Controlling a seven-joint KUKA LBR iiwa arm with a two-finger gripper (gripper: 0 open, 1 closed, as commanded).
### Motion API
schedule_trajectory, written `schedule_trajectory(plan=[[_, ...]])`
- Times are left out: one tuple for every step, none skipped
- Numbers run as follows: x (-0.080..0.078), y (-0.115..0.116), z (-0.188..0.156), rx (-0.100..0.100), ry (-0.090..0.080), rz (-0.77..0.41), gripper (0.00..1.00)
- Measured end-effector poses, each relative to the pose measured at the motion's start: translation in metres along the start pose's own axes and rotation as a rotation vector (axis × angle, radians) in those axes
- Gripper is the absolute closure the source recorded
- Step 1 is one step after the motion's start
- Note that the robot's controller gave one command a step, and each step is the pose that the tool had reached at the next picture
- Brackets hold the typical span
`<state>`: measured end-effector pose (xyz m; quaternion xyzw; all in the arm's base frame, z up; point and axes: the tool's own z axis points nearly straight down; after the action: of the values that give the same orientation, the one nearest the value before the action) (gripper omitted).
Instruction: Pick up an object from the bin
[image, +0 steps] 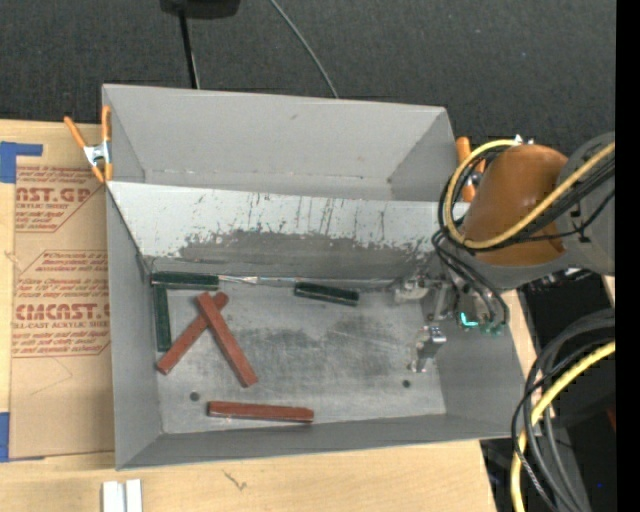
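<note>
Nothing is seemingly being gripped yet; the claw (428, 350) is being held low at the right of the bin (280, 140), open or closed being untellable, while a green bar (326, 293) is lying nearest, leftward.

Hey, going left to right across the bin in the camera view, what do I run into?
From the left: dark green stick along the left wall → crossed red-brown sticks → flat red-brown stick at the front → short dark green stick near the back → gripper.
</note>
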<state>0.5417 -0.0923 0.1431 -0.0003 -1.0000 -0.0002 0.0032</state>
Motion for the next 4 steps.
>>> schedule_trajectory(plan=[[-0.002, 0.0, -0.004, 0.001, -0.007, -0.001, 0.0], [-0.04, 0.007, 0.047, 0.003, -0.017, -0.034, 0.0], [-0.04, 0.059, 0.06, 0.002, -0.009, -0.054, 0.0], [-0.04, 0.11, 0.056, -0.003, -0.009, -0.058, 0.0]])
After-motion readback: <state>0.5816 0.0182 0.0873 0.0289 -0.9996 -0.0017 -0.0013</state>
